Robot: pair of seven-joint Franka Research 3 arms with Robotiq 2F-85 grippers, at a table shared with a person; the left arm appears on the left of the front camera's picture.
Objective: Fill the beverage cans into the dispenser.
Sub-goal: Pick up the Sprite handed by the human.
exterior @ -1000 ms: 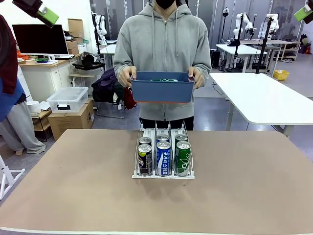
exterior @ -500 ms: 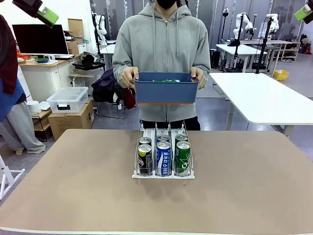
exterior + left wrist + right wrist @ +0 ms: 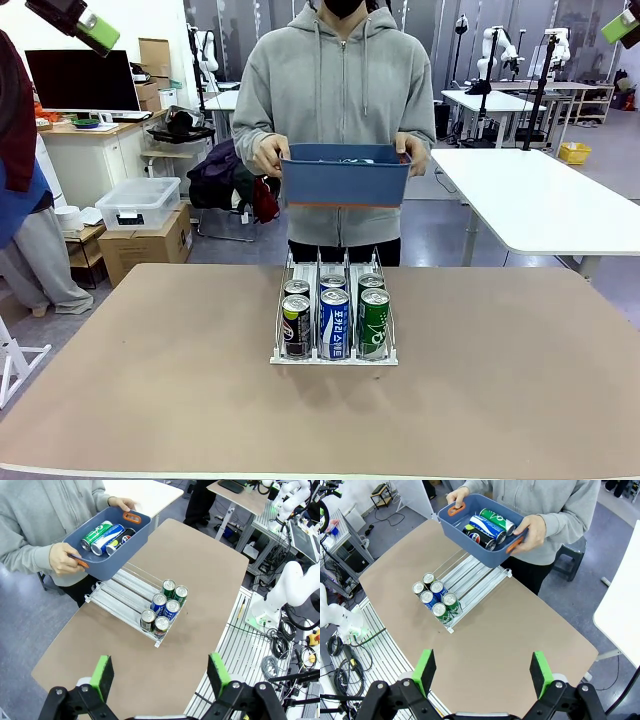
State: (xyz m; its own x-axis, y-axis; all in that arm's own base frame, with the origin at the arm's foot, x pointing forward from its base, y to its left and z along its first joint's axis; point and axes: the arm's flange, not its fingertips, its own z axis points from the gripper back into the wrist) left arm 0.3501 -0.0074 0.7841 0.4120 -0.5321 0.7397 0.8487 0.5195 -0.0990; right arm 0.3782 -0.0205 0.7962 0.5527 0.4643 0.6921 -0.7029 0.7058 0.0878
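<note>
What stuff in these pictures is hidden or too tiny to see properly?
- Front view: the near wall of the blue bin hides nearly all of the three cans lying inside it.
- Front view: in the dispenser, the front cans cover the labels of the back row.
- Wrist views: anything beneath those three cans is hidden by them, and the small print on every can is too tiny to read.

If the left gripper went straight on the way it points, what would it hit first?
Probably the cans in the dispenser; nothing shows between them and the open left gripper, though depth is unclear.
</note>
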